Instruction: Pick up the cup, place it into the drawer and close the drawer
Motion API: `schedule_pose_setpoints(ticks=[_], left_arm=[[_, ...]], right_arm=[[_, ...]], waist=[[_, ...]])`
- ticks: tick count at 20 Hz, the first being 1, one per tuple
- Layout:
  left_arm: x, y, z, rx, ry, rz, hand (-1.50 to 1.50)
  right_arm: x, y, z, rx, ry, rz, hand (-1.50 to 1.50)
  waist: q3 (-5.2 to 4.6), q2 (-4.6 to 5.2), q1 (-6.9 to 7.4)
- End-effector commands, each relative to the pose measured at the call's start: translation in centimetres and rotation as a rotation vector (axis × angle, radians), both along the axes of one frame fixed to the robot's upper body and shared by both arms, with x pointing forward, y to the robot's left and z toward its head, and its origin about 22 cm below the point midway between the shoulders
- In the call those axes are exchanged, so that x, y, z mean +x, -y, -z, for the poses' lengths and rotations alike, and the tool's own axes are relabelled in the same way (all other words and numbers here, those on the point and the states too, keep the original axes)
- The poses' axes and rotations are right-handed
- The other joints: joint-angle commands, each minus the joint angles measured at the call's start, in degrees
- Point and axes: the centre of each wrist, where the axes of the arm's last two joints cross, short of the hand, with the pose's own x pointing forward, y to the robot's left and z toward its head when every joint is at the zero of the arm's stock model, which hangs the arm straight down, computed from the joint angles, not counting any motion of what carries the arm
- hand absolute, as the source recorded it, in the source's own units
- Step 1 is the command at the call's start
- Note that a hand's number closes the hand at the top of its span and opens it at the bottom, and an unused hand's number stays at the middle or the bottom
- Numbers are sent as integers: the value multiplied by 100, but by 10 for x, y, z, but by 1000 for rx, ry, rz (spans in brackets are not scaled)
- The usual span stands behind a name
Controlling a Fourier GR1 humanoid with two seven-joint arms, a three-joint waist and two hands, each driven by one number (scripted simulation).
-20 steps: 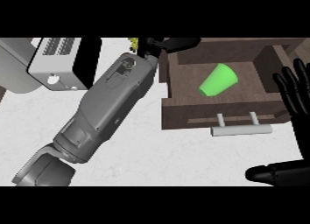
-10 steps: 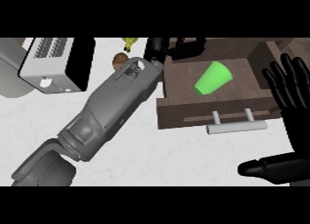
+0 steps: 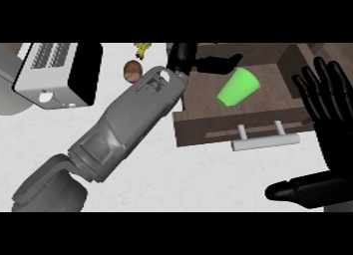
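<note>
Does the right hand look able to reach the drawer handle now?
Probably yes: the open right hand stands just right of the handle, and nothing lies between them.

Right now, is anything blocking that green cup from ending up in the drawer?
Nothing visible does. The green cup already lies on its side inside the open drawer. The left robot hand is just beside it, and the right robot hand rests open by the drawer's right side.

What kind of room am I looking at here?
Most likely a kitchen: a pale counter with a toaster-like appliance, and an open wooden drawer with a green cup lying inside.
</note>
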Motion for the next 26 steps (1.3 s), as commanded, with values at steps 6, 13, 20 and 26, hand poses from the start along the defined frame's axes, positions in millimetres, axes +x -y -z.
schedule_pose_setpoints(ticks=[6,13,20,26], left_arm=[[-6,4,0,-167,28,87,-150],[-12,12,-20,-333,57,163,-150],[-10,-26,-24,-412,35,100,-150],[-22,-81,-9,-480,24,-4,-150]], right_arm=[[-3,11,-10,37,9,-59,-150],[-5,17,0,51,-38,-45,-150],[-30,42,-4,-130,-35,-116,150],[-33,30,-17,-273,-29,-66,150]], waist=[[-7,-22,107],[-10,-125,497],[-11,-200,709],[-17,-229,868]])
